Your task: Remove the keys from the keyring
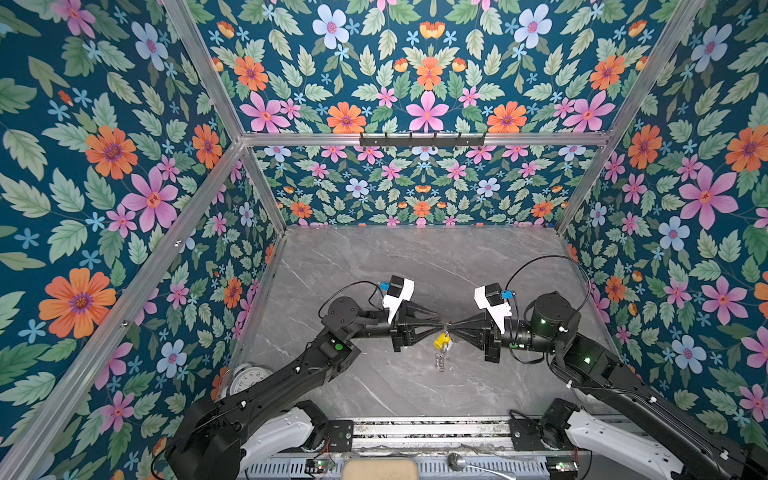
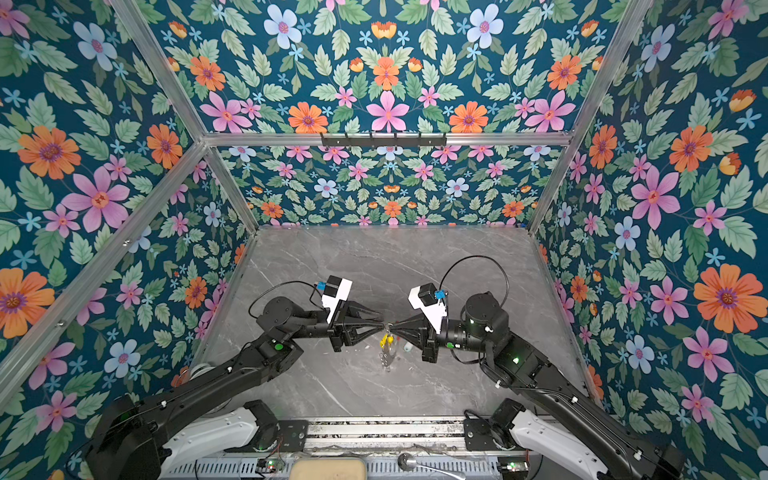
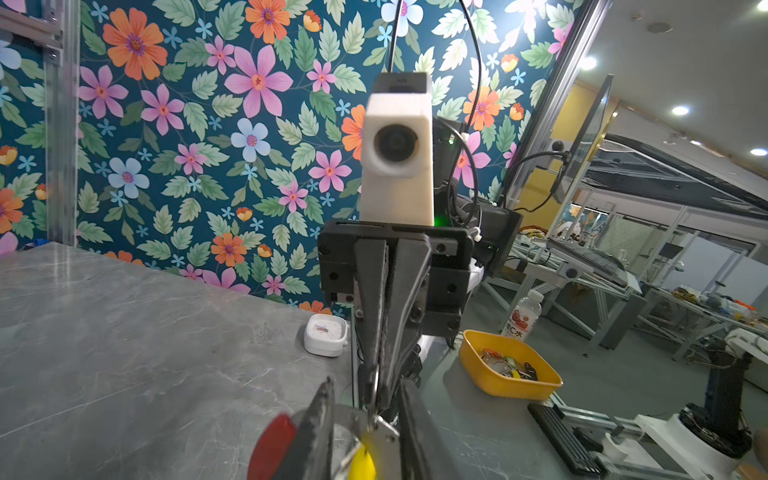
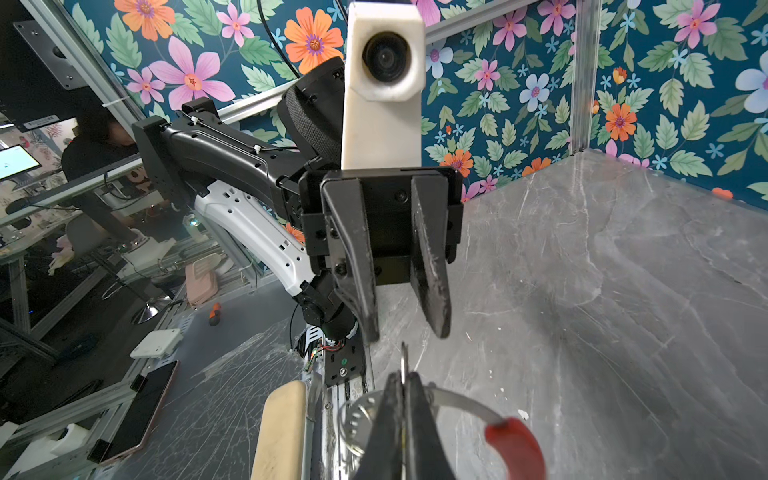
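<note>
The only legible writing is on the label of a plastic bottle (image 3: 524, 316) in the left wrist view, standing just behind a yellow bowl (image 3: 494, 384): a "C" followed by the character "水". The numerals on the white clock (image 1: 249, 379), at the lower left in a top view, are too small to read.

Floral walls (image 1: 415, 83), grey marble tabletop (image 1: 415, 266)

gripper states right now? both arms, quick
Left gripper: open, jaws apart, nothing held.
Right gripper: shut on the keyring.
</note>
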Robot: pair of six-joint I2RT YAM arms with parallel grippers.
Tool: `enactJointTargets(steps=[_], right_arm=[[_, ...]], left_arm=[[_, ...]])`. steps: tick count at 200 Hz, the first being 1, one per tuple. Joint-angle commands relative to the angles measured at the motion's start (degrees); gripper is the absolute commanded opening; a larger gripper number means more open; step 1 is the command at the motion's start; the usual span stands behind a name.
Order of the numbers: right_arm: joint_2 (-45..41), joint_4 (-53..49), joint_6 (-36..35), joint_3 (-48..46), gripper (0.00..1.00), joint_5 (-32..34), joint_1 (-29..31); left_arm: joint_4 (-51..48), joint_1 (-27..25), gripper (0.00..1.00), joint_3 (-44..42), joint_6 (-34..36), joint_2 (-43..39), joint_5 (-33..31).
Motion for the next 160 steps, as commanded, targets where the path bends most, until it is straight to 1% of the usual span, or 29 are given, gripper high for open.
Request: enactJointTargets(steps=[1, 29, 47, 73, 107, 128, 152, 160], right_arm=[[0.2, 3.1, 1.2, 0.0, 0.00, -0.4, 0.0], [0.5, 3.1, 1.3, 0.2, 0.00, 0.5, 0.1], [0.9, 3.2, 1.3, 0.3, 0.00, 0.9, 0.0], [1.1, 3.6, 1.6, 0.4, 0.00, 1.8, 0.0], [1.4, 4.1, 2.0, 0.6, 0.00, 2.4, 0.1], [1.4, 4.6, 2.3, 0.5, 0.00, 2.9, 0.0], [2.0, 5.3, 2.8, 0.5, 0.00, 2.6, 0.0], [1.9, 5.5, 3.0, 0.5, 0.00, 3.0, 0.1]], left_arm=[[3.6, 0.0, 0.27, 0.5, -1.5, 0.6, 2.6], [4.5, 0.0, 0.27, 0.5, -2.8, 1.4, 3.6], [5.1, -0.1, 0.23, 0.4, -3.4, 1.7, 4.1], [5.2, -0.3, 0.23, 0.6, -3.8, 2.2, 4.7], [5.4, -0.9, 0.19, 0.8, -4.0, 2.8, 4.8], [5.6, -1.3, 0.11, 0.9, -4.0, 3.4, 4.8], [5.9, -1.8, 0.00, 1.0, -3.9, 3.4, 3.8], [5.9, -2.1, 0.00, 1.1, -3.8, 3.4, 3.3]])
